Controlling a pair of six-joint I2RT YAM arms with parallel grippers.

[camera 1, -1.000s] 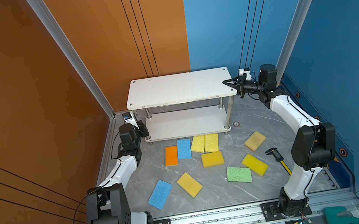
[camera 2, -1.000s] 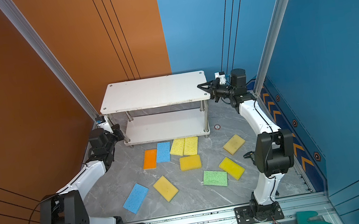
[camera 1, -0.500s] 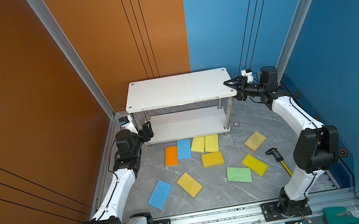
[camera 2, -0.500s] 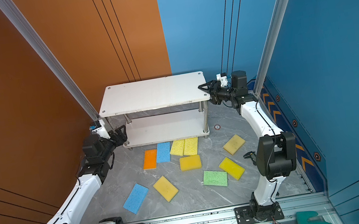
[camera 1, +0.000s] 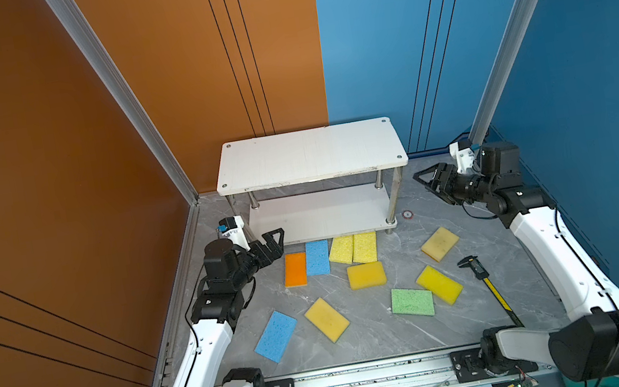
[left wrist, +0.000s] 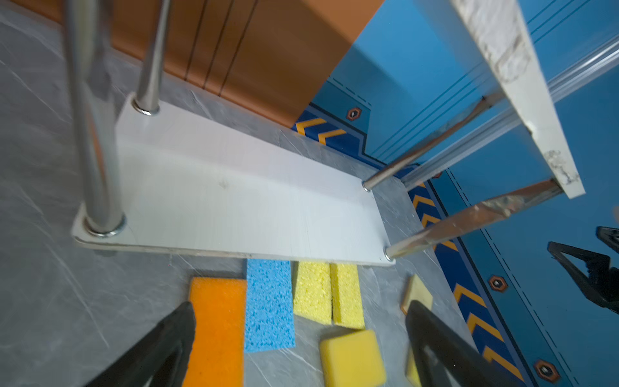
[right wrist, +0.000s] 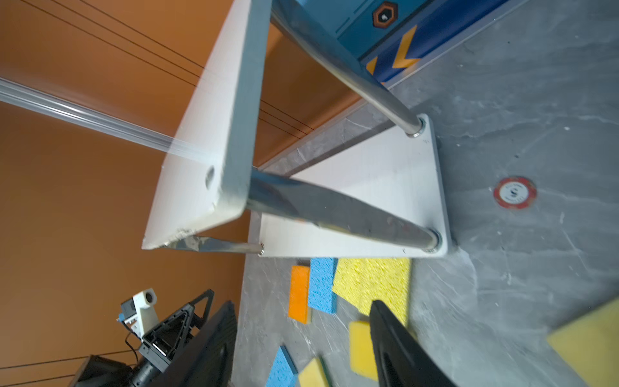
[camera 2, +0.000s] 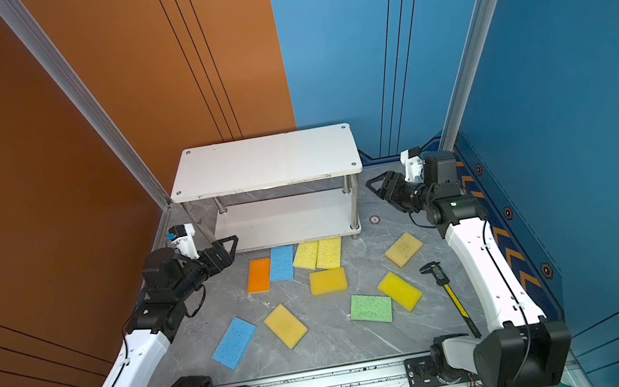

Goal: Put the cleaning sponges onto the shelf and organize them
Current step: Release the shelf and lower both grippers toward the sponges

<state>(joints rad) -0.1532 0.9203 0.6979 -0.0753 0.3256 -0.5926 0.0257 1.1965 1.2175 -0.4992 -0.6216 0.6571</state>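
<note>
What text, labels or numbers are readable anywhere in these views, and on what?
"S" (likely): centre of the red disc beside the shelf; its ring lettering is too blurred.
Caliper: scale too small to read.
Hexagon wall badges: symbol only, no letters readable.
Shelf boards: no text seen.

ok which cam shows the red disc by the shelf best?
Right wrist: the red disc is close and whole, white centre visible. Both top views show it as a small dot by the shelf. Left wrist misses it.
</note>
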